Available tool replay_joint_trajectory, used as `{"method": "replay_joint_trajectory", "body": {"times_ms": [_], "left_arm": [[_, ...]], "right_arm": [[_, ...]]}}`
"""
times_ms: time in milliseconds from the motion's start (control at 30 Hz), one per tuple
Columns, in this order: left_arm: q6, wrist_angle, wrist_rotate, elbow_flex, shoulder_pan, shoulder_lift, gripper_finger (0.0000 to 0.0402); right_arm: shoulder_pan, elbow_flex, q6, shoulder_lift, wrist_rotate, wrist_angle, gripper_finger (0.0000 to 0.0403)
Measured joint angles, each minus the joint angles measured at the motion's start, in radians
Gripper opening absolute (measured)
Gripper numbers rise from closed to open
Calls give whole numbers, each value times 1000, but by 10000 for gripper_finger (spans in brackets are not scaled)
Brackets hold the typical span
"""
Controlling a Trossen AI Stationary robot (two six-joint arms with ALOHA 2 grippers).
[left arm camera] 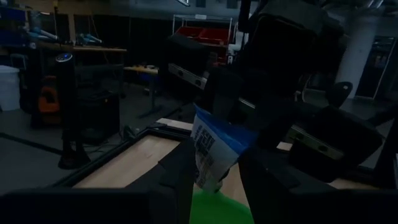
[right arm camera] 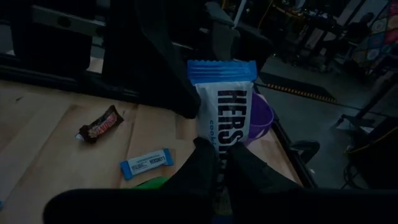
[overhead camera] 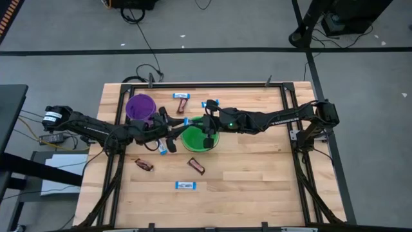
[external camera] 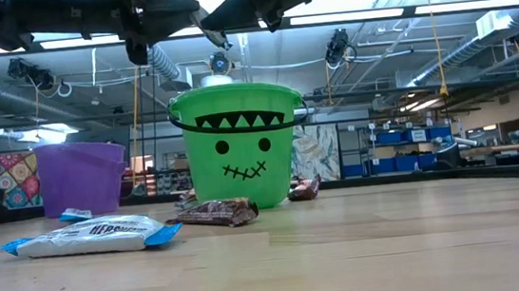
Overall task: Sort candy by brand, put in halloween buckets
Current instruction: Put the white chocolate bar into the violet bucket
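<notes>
Blue-and-white wrapped bar point(right arm camera: 222, 118) lettered "HERS", long axis roughly level over the green bucket point(overhead camera: 198, 138) near the table point(overhead camera: 257, 180) centre, pinched at opposite ends by the narrowly closed right gripper point(right arm camera: 221, 158) and the half-closed left gripper point(left arm camera: 214, 177).

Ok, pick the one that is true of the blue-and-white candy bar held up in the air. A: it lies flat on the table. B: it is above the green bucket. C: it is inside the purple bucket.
B: both wrist views show the blue-and-white candy bar pinched in the right gripper, with the green bucket directly beneath it.
</notes>
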Motion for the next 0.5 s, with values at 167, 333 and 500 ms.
{"method": "replay_joint_trajectory", "body": {"times_ms": [167,333,500], "left_arm": [[29,18,-5,0,-1,0,75],[53,22,-6,-2,-1,0,10],[54,14,-9,-2,-1,0,5]], "right_arm": [[0,0,7,0,1,3,34],[0,0,10,-1,4,-1,34],[0,0,9,-2,6,-5,34]]}}
